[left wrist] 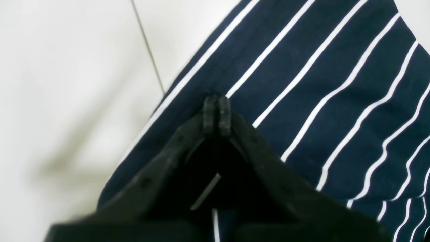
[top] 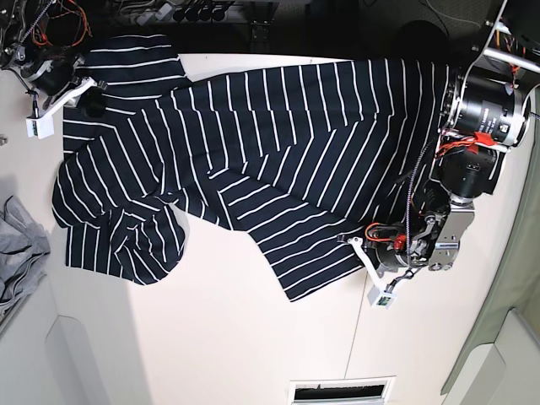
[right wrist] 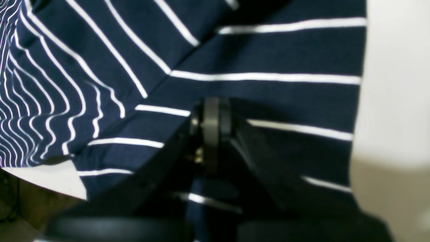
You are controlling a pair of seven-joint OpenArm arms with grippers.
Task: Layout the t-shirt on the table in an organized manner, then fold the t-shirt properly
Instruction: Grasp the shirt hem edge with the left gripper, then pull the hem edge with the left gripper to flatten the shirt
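Note:
The dark navy t-shirt (top: 253,143) with thin white stripes lies spread but wrinkled across the far half of the white table (top: 211,337). One sleeve is bunched at the left (top: 143,240). My left gripper (left wrist: 216,112) is shut on the t-shirt (left wrist: 319,84) near its edge; striped fabric shows between the fingers. In the base view it sits at the shirt's right lower edge (top: 359,243). My right gripper (right wrist: 211,117) is shut on a fold of the t-shirt (right wrist: 268,57) near the table's corner. In the base view it is at the upper left (top: 91,103).
A plain grey cloth (top: 17,245) lies off the table's left side. A thin dark seam (left wrist: 147,50) crosses the tabletop. The table's edge (right wrist: 43,181) is close to the right gripper. A vent slot (top: 342,390) is at the near edge.

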